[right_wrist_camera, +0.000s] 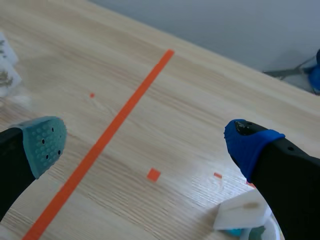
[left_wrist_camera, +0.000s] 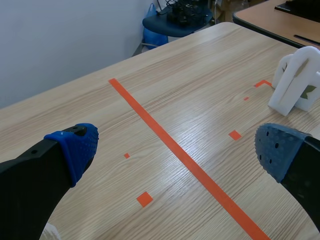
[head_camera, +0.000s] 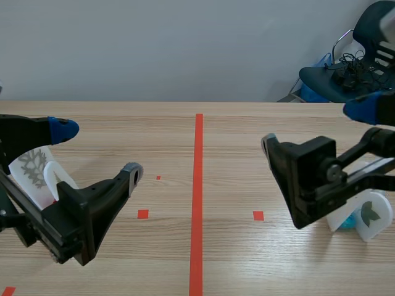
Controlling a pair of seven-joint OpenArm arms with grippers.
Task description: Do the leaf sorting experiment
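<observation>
A white stand with a grey leaf picture [head_camera: 32, 172] and a smaller white leaf card [head_camera: 60, 180] stand at the table's left, behind my left arm. At the right a white stand with a dark green leaf [head_camera: 372, 214] sits beside a teal piece [head_camera: 349, 221], partly hidden by my right arm. My left gripper [head_camera: 97, 151] is open with nothing in it; ahead of it to the right is the green-leaf stand [left_wrist_camera: 295, 80]. My right gripper [head_camera: 315, 126] is open and holds nothing. A white card [right_wrist_camera: 242, 211] lies under its blue finger, and the grey-leaf cards [right_wrist_camera: 7, 70] are far to the left.
An orange-red tape line [head_camera: 197, 197] runs down the middle of the wooden table, with small red squares on either side. A dark blue chair with cables [head_camera: 345, 68] stands beyond the table's far right corner. Another table [left_wrist_camera: 280, 20] shows past the edge.
</observation>
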